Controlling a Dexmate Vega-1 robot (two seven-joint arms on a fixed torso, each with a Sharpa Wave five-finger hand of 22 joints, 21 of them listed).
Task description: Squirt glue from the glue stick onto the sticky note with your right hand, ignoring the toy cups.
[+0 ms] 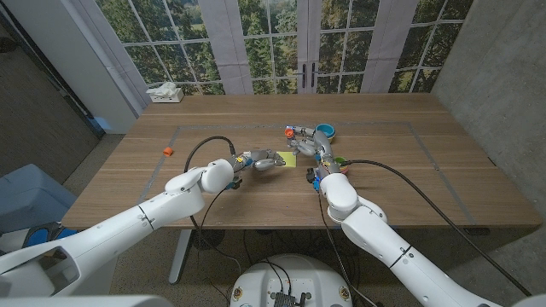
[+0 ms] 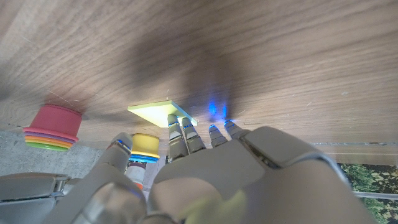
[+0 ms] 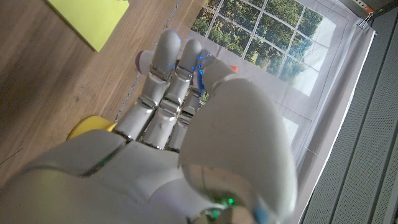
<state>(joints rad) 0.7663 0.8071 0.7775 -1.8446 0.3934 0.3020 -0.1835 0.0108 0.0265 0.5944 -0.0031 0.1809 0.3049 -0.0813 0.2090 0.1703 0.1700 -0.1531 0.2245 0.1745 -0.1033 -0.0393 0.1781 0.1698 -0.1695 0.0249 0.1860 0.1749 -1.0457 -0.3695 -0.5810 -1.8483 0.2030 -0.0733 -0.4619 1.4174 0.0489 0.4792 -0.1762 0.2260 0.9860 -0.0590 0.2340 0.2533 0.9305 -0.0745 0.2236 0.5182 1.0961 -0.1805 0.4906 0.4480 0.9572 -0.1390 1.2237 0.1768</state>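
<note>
- Head view: the yellow sticky note [image 1: 285, 159] lies flat near the middle of the worktop [image 1: 401, 183], between the two robot hands. The left robot hand [image 1: 263, 161] touches its edge; the right robot hand [image 1: 322, 162] is just beside it, toy cups [image 1: 326, 132] behind.
- Left wrist view: fingertips [image 2: 176, 121] reach the note's corner; nothing held, fingers apart.
- Right wrist view: fingers [image 3: 163, 74] are together; whether they hold the glue stick, I cannot tell.
</note>
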